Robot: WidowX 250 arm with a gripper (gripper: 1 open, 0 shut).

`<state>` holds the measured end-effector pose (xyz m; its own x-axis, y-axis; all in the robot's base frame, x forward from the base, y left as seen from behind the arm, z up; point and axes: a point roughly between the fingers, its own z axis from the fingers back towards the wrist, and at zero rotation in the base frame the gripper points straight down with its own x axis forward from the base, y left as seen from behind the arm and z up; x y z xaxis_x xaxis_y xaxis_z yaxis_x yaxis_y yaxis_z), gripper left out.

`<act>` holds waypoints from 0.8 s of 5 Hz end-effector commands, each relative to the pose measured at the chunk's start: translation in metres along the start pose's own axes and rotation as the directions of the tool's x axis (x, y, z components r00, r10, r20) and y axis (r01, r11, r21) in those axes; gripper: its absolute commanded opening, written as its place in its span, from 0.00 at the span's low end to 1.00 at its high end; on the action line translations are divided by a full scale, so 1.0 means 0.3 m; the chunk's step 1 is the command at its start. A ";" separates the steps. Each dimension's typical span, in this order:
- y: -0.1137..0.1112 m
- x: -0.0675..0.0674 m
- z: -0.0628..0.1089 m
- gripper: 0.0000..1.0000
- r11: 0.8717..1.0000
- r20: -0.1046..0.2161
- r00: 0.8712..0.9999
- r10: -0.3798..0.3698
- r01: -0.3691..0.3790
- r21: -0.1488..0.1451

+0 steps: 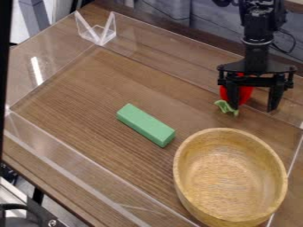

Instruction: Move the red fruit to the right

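While the end effector (253, 91) points down at the far right of the tabletop (95, 89), its two black fingers (225, 90) stand spread wide, holding nothing. Behind the left one lies the red fruit (243, 91), resting on the wood (its green leafy cap pokes out toward the lower left, just past the nearer finger). Nearer the camera, below the end effector, sits the wooden bowl (231, 175). Well off to its left and farther back lies the green block (145, 125). Clear walls (95, 29) ring the surface.
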<state>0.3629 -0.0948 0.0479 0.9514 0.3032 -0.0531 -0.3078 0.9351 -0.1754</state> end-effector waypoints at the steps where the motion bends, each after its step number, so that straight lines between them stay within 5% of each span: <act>1: -0.033 0.029 0.052 1.00 0.998 0.082 0.996 0.042 -0.039 -0.045; 3: -0.009 0.036 0.104 1.00 0.997 0.088 0.995 -0.044 0.048 -0.052; 4: -0.012 0.045 0.114 1.00 0.998 0.105 0.994 -0.018 0.025 -0.061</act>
<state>0.3650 -0.0909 0.0466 0.9559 0.2908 -0.0416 -0.2933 0.9367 -0.1910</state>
